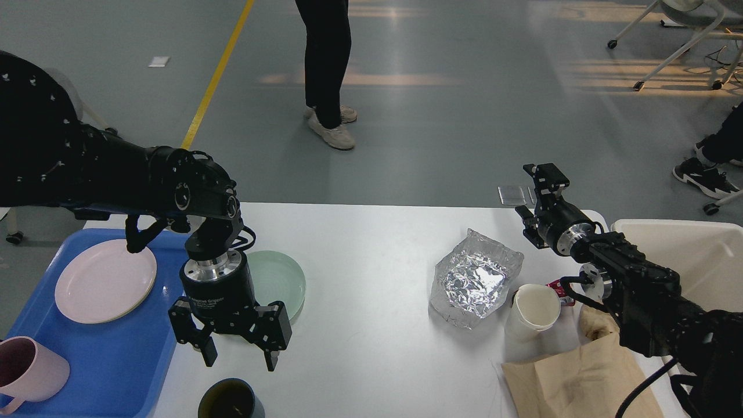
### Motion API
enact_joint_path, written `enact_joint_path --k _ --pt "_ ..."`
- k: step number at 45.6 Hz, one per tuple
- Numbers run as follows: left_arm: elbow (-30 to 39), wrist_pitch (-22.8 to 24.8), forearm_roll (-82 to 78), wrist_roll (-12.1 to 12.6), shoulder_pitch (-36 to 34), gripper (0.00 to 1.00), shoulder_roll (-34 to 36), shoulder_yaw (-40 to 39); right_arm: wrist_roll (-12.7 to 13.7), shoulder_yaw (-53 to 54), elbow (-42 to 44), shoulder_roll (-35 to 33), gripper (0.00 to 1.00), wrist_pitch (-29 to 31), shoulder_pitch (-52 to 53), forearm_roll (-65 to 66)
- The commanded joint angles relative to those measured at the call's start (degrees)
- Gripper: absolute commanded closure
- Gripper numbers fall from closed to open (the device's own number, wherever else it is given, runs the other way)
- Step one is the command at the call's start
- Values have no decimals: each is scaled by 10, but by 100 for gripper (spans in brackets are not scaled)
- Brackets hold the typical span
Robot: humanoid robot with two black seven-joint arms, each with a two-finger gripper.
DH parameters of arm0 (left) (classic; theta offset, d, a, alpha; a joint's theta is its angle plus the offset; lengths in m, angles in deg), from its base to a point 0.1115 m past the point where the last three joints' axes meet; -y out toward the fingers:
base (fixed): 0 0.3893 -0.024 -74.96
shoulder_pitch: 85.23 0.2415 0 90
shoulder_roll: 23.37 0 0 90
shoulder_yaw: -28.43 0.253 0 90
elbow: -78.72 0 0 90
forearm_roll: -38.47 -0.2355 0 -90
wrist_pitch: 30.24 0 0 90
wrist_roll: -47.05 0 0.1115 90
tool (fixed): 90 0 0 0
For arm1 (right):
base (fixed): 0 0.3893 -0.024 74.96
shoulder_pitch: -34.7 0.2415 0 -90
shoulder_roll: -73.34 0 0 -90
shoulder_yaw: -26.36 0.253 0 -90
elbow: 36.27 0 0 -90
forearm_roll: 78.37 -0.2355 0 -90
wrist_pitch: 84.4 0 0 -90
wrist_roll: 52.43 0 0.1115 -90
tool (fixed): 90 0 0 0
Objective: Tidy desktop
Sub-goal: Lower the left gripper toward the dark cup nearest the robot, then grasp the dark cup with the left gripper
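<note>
Dark, round and open-topped, the cup (231, 399) sits at the near edge of the white table (371, 255), just below your left hand (239, 357) — fingers spread, empty. Lower straight over its rim, centred. Your right hand (537, 203), well apart from the cup, is open and empty.

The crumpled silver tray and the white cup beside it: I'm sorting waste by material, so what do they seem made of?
The silver tray looks like thin aluminium foil: shiny, mirror-like, with creased, dented walls. The white cup seems to be paper with a matte finish, its rim slightly out of round; a thin plastic lining cannot be ruled out.
</note>
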Motion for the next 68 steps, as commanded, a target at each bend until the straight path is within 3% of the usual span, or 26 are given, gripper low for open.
enact_joint_path --k 1,10,42,68 --pt "4 0 3 -14 12 8 -20 2 -1 0 0 0 0 0 0 0" --pt "-10 -23 3 -14 62 8 -38 2 0 0 0 0 0 0 0 0" --pt "-86 -25 -5 -5 130 3 -81 14 0 0 0 0 0 0 0 0" --pt "-97 -37 -8 -3 171 4 -90 18 0 0 0 0 0 0 0 0"
